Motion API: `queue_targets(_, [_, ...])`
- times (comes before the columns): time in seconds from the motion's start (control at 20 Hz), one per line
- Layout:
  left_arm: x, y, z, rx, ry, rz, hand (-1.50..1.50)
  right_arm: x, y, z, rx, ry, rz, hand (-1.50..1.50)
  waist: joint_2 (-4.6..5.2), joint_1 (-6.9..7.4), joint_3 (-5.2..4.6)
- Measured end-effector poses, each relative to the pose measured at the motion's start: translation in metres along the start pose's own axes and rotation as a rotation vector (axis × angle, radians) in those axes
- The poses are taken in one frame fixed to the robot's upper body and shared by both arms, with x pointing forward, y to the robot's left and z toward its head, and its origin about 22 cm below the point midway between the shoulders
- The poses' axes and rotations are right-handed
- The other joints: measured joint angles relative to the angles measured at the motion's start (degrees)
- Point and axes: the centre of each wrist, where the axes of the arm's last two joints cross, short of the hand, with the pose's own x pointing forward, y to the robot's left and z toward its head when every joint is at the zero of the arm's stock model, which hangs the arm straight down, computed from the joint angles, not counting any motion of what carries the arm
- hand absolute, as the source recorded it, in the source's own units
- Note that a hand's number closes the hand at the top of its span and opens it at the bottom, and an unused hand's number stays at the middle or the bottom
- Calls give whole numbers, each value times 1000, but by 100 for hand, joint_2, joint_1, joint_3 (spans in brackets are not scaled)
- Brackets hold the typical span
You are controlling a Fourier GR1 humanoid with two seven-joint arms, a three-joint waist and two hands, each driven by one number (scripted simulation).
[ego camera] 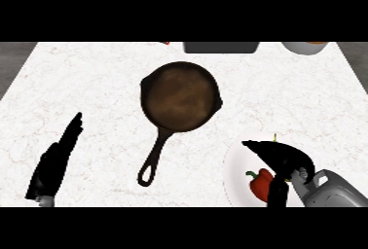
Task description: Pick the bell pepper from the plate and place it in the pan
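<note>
Head view: white marbled counter (287,97), pan (179,95) mid-counter. My right hand (284,156) arches open over the bell pepper (262,184) on the plate (233,170); my left hand (56,163) rests open.

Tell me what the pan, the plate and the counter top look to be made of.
Pan: probably cast iron, dark brown-black, matte, with a looped handle. Plate: plain white, smooth, likely ceramic, though unclear. Counter top: white with faint grey veining, looks like marble or similar stone.
</note>
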Motion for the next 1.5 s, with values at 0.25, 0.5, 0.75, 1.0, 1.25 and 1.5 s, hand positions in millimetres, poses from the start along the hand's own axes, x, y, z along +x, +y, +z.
queue_targets(0.25, [0, -4, -1, -11, -5, 6, 0, -3, 12, -8, 17, 24, 13, -150, 1, 0, 0])
queue_targets(0.5, [4, -3, 0, -11, -6, 2, 0, -2, 17, -19, 17, 41, 20, -150, 2, 9, 1])
queue_targets(0.75, [-2, 4, 8, -8, -3, -1, 0, -1, 28, -30, 22, 62, 26, -150, 0, 15, 2])
queue_targets(1.0, [-3, 6, 6, -9, -7, 0, 0, -7, 30, -39, -5, 61, 23, 150, -32, 6, -25])
queue_targets(1.25, [0, 7, 1, -7, -5, 3, 0, -11, 30, -41, -31, 45, -34, 150, -55, -4, -50])
queue_targets(1.5, [0, 6, -1, -9, -2, 4, 0, -14, 32, -40, -27, 30, -87, 150, -59, -16, -61])
